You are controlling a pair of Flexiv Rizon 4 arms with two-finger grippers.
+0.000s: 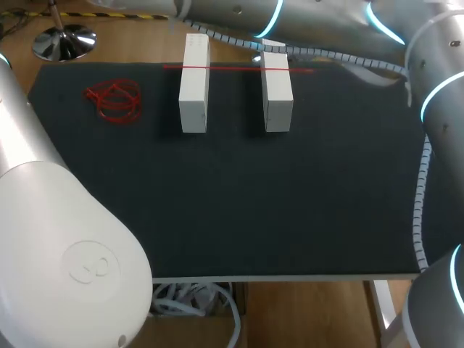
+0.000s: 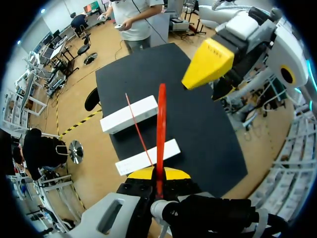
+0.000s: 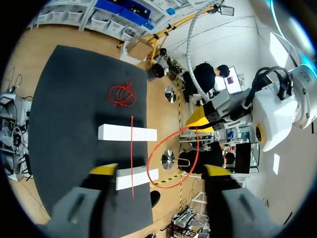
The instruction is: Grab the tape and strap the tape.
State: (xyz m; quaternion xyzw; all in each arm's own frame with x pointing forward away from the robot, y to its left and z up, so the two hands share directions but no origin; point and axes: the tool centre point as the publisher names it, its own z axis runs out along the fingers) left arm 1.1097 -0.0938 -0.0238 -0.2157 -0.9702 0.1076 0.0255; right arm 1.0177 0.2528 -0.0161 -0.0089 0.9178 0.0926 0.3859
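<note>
Your head view takes in the mat (image 1: pixel 254 203) and the arms but neither gripper; only the wrist views show those.

Left gripper (image 2: pixel 158 174): closed on the red tape (image 2: pixel 161 129), which stands up ahead of it as a narrow band seen edge-on. The right wrist view shows that same tape (image 3: pixel 148 166) to be an open, rounded loop hanging from the left gripper (image 3: pixel 200 120). It is held high in the air, out of the head view.

Right gripper (image 3: pixel 159 171): fingers wide apart, holding nothing. The loop shows between and ahead of them without touching either. In the left wrist view one right finger (image 2: pixel 208 62) hangs beside the tape's free end, apart from it.

On the mat, two white blocks stand side by side, the left block (image 1: pixel 194 83) and the right block (image 1: pixel 277 90). A thin straight red strip (image 1: pixel 239 69) lies across the middles of both tops. A tangled red bundle (image 1: pixel 114 100) lies on the mat left of the blocks, well apart.

The left arm's white shell (image 1: pixel 65 254) hides the mat's near left corner in the head view.
</note>
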